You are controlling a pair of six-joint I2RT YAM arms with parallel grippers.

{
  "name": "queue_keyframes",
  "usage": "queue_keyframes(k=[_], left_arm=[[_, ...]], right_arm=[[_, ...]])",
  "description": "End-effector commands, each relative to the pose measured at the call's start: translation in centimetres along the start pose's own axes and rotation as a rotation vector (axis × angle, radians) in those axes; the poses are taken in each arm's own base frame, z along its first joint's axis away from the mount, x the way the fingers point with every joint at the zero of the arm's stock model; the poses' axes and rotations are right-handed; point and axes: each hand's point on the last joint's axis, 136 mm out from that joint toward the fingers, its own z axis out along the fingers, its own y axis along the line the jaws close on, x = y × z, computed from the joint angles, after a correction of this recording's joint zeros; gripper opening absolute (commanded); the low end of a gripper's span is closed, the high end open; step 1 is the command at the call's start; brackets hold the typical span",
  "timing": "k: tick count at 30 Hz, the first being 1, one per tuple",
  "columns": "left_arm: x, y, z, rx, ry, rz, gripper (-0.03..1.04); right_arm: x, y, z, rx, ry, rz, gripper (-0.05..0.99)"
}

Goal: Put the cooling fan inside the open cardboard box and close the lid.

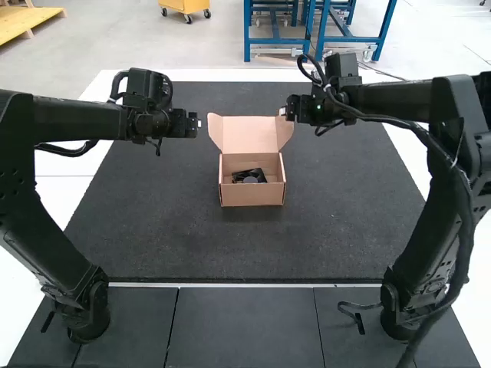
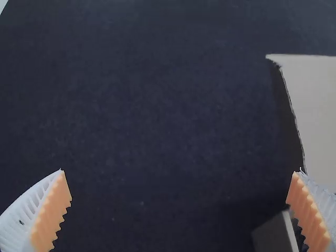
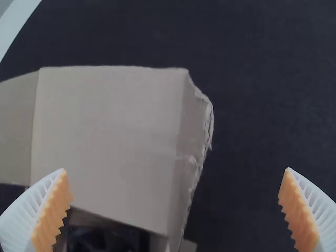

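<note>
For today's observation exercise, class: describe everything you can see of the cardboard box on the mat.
The cardboard box is small, plain brown and wider than tall, sitting upright at the middle of the black mat. Its lid stands open, hinged at the far wall, with small side flaps. A dark cooling fan lies inside. The left tool and right tool hang open beside the lid's two sides; contact cannot be judged.
</note>
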Motion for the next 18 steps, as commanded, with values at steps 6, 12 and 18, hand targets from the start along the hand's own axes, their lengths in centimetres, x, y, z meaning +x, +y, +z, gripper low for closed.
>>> queue_keyframes(k=[6, 12, 18], left_arm=[[-2.1, 0.0, 0.0, 0.001, -0.057, 0.007, 0.97], [-2.2, -0.1, 0.4, 0.002, -0.065, 0.008, 0.97], [-1.9, -0.1, 1.6, 0.000, -0.051, 0.009, 0.97]], right_arm=[[-3.4, -0.3, 1.5, -0.007, -0.043, 0.001, 0.89], [-3.9, -0.4, 2.5, -0.005, -0.023, 0.005, 0.88], [-3.4, -0.3, 2.6, -0.010, 0.022, 0.014, 0.89]])
